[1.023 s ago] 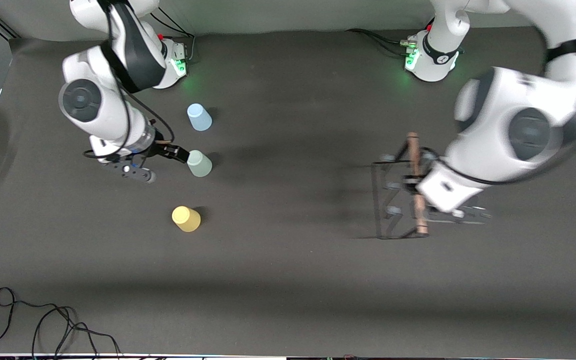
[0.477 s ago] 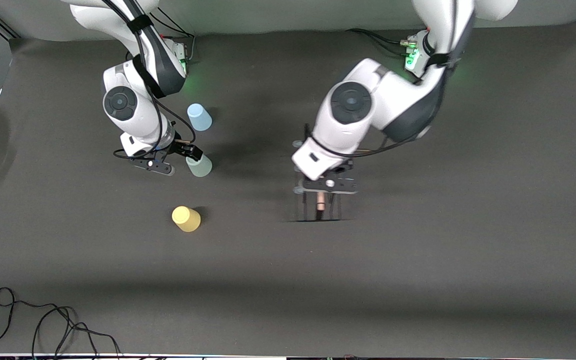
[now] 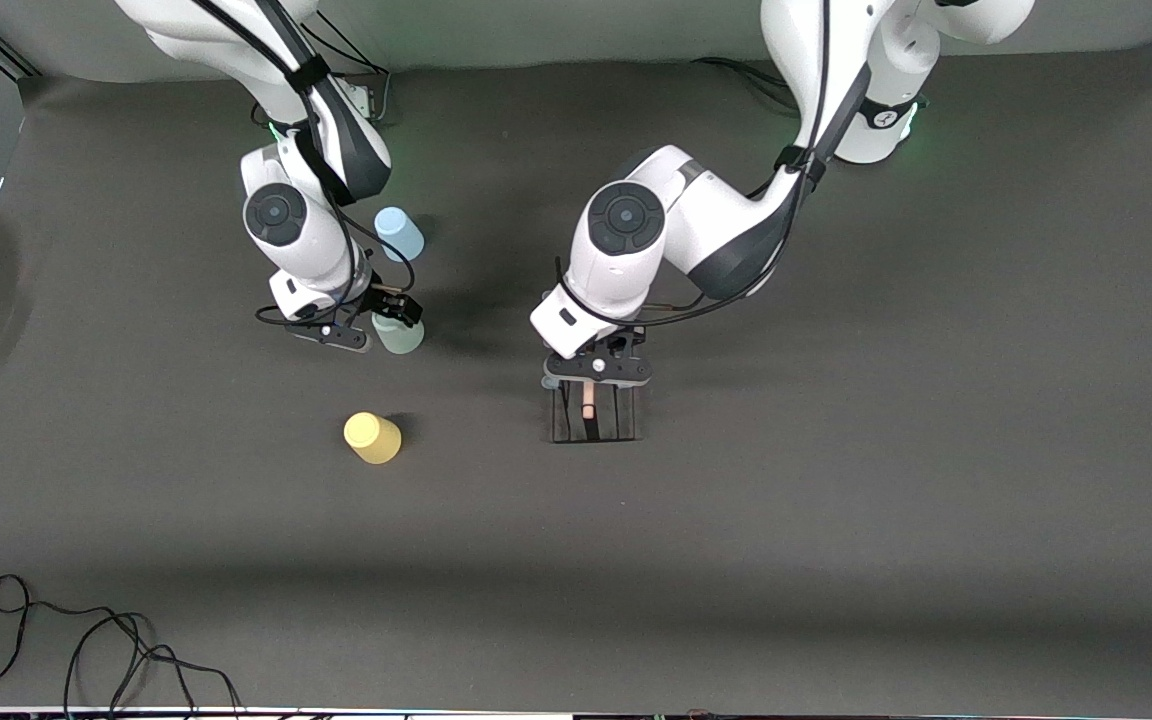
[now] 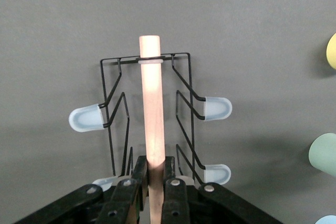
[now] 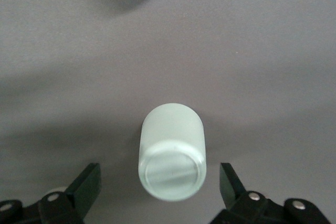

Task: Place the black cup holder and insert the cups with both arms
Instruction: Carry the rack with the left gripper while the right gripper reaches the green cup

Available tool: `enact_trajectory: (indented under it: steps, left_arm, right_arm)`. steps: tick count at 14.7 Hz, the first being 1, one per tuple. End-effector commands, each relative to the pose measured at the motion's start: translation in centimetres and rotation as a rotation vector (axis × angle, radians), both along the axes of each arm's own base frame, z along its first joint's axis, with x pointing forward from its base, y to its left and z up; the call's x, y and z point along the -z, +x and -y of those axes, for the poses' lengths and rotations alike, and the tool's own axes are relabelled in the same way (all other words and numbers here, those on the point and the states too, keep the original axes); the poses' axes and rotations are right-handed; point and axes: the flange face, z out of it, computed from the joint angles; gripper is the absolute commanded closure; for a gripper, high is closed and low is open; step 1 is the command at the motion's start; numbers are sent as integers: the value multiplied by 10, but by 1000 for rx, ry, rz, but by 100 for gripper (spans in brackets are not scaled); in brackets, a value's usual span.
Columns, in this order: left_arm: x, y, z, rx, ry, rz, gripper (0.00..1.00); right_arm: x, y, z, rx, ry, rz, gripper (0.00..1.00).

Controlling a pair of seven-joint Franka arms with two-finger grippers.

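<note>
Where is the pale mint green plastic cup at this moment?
The pale mint green plastic cup stands on the dark table, below the open fingers of the right gripper, nearer to the front camera than the light blue cup, farther than the yellow cup.

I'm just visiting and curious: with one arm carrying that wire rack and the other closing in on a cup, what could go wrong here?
The left gripper pinches the black cup holder only by the end of its wooden handle, so the rack might swing or land tilted.

The right gripper is open above the upside-down mint green cup; an uneven close could tip or push the light cup away.

The rack's pegs are small targets, so a cup might miss one.
</note>
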Motion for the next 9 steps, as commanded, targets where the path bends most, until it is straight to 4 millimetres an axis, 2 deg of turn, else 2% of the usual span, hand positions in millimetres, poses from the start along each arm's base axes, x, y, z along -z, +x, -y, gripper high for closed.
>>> enact_trajectory:
  steps: [1, 4, 5, 6, 7, 8, 9]
  left_arm:
    - [-3, 5, 7, -58, -18, 5, 100]
    - [8, -2, 18, -81, -16, 3, 100]
    - [10, -1, 19, -81, -17, 4, 100]
    - [13, 0, 20, -81, -17, 6, 100]
    - [14, 0, 21, -80, -20, 9, 100]
    - [15, -1, 22, -76, -18, 10, 100]
    - [15, -1, 22, -77, -19, 11, 100]
  right_arm:
    - [12, -2, -2, 17, 3, 7, 0]
    - [24, -6, 0, 3, -8, -10, 0]
    - [26, -7, 1, 0, -3, 3, 6]
    - [29, -8, 2, -2, -2, 9, 26]
    - [31, -9, 1, -2, -4, 3, 65]
    - [33, -10, 2, -4, -6, -1, 84]
    - [34, -10, 2, -4, -8, -5, 97]
